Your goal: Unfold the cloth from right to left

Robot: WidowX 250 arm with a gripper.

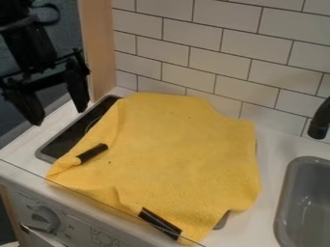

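Observation:
The gripper hangs at the upper left, up and to the left of the cloth, its two fingers spread apart with nothing between them. A yellow cloth lies spread over the stove top, covering most of it. Its left part has creases, and a corner is bunched at the lower left beside a short black piece. Another black strip lies at the cloth's front edge. The cloth's lower part reaches over the counter's front edge.
A grey sink with a black faucet is at the right. White wall tiles stand behind the counter, and a wooden post rises at the back left. A knob is on the front panel.

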